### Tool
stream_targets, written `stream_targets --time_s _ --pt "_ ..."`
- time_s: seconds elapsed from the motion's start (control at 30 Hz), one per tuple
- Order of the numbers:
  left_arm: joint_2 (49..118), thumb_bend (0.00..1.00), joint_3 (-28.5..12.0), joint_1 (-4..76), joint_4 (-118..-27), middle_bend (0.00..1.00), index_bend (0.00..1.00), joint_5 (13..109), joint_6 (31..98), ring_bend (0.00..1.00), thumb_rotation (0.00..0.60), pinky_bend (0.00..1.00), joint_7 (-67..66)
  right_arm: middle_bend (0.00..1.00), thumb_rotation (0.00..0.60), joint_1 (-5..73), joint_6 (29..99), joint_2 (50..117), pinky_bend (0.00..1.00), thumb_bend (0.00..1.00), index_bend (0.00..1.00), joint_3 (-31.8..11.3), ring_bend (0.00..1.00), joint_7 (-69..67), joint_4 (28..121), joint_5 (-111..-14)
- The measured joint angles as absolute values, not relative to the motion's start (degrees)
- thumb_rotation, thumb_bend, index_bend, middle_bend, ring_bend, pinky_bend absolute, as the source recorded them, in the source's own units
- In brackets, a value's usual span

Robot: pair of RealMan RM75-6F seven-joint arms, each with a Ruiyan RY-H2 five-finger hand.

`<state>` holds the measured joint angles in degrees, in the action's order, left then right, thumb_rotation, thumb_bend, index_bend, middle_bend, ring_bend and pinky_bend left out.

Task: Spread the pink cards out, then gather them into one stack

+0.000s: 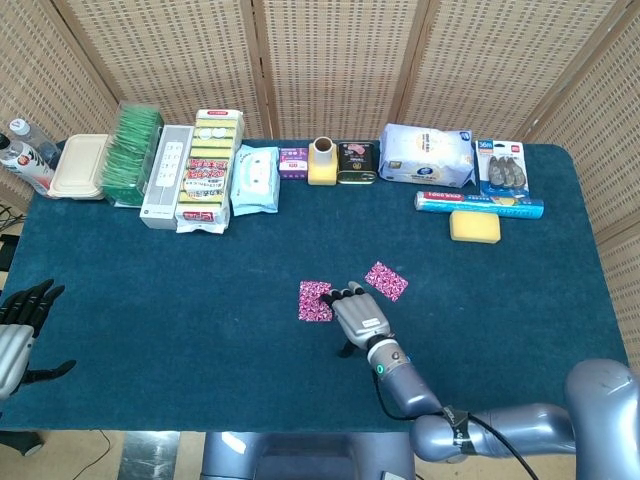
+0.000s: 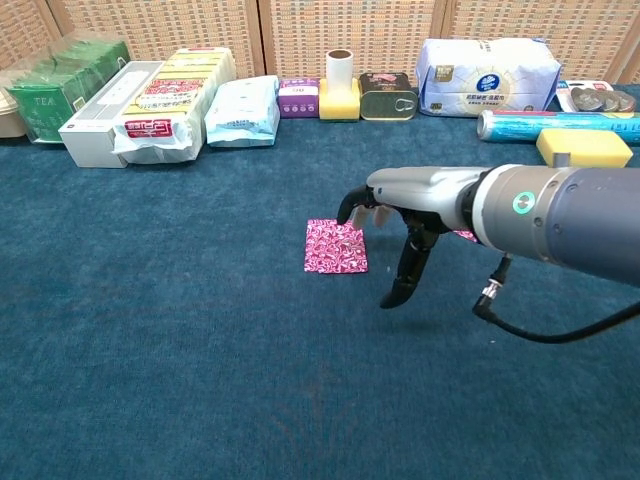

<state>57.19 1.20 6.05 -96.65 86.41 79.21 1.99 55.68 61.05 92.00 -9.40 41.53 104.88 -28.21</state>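
Spreading's not done yet: one pink card is lying apart from the stack, gathering's left. Right hand (image 1: 357, 313) is hovering open, gripping nothing.

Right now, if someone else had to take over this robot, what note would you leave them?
Right robot hand: over the table, fingertips at the near pink stack's right edge, holding nothing.
Left robot hand: idle above the table's left end, fingers apart.
One pink card lies apart, to the right of the stack and further back.
Done: one card spread out.
Left: spread the remaining cards, then gather all into one stack.
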Motion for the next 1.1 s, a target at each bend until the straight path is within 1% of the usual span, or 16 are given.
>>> stream_targets --time_s 0.3,0.57,0.73,0.97,1.1 --pt "56.6 0.03 1.1 6.0 -95.9 0.00 0.00 86.6 79.4 0.00 0.600 0.03 4.4 0.20 0.600 56.5 61.3 97.5 0.05 0.00 0.18 -8.5 0.19 41.5 100.3 -27.6" --pt "56.4 0.03 1.1 6.2 -95.6 0.00 0.00 86.6 79.2 0.00 0.600 0.04 5.1 0.20 0.600 56.5 61.3 98.4 0.05 0.00 0.18 -7.0 0.19 42.0 99.5 -27.5" --pt "56.5 0.03 1.1 6.1 -95.7 0.00 0.00 86.6 79.3 0.00 0.600 0.03 4.9 0.20 0.600 56.2 62.3 97.6 0.06 0.00 0.18 -5.6 0.21 43.5 100.2 -26.9" --pt "56.7 0.03 1.1 6.2 -96.1 0.00 0.00 86.4 79.1 0.00 0.600 0.03 3.7 0.20 0.600 55.0 65.7 93.3 0.07 0.00 0.18 -3.3 0.21 45.9 105.7 -27.0" --pt "56.9 0.03 1.1 6.2 -96.3 0.00 0.00 86.4 79.0 0.00 0.600 0.03 3.0 0.20 0.600 54.3 66.3 91.6 0.07 0.00 0.18 -2.3 0.22 46.4 107.6 -26.7"
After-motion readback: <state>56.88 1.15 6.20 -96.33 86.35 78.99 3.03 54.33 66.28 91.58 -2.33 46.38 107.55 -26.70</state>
